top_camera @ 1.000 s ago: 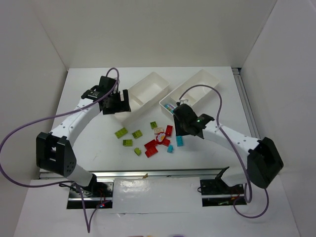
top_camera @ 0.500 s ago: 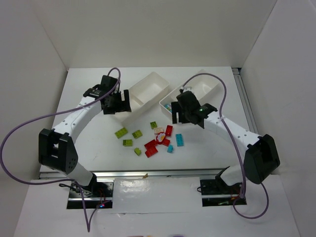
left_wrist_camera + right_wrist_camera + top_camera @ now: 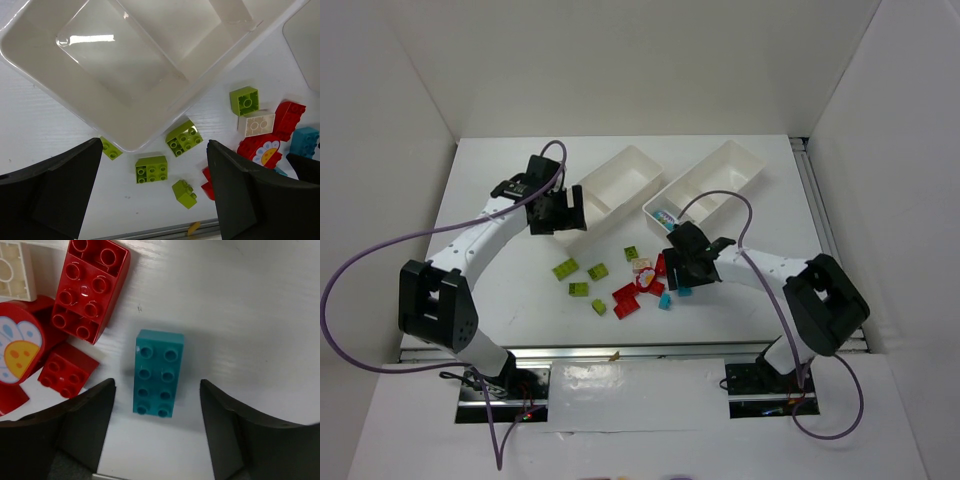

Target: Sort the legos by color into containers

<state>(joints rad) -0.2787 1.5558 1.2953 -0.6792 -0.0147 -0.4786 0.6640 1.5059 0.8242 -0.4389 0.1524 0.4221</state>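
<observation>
My right gripper (image 3: 684,272) is open and low over the brick pile; a cyan two-by-four lego (image 3: 157,373) lies flat on the table between its fingers (image 3: 90,420), untouched. Red legos (image 3: 92,290) and a beige one (image 3: 15,270) lie just left of it. My left gripper (image 3: 560,212) is open and empty, hovering at the near end of the left white tray (image 3: 638,163), whose compartment below it (image 3: 30,45) holds nothing. Lime green legos (image 3: 151,169) lie on the table beneath it. The right tray (image 3: 745,165) holds a cyan piece (image 3: 665,215) in its near end.
Green legos (image 3: 579,289) lie left of the pile, red ones (image 3: 625,293) in the middle, and a small cyan one (image 3: 665,301) near the front. White walls enclose the table. A metal rail (image 3: 620,352) runs along the front edge.
My right gripper came down over the cyan brick. The left arm has barely moved.
</observation>
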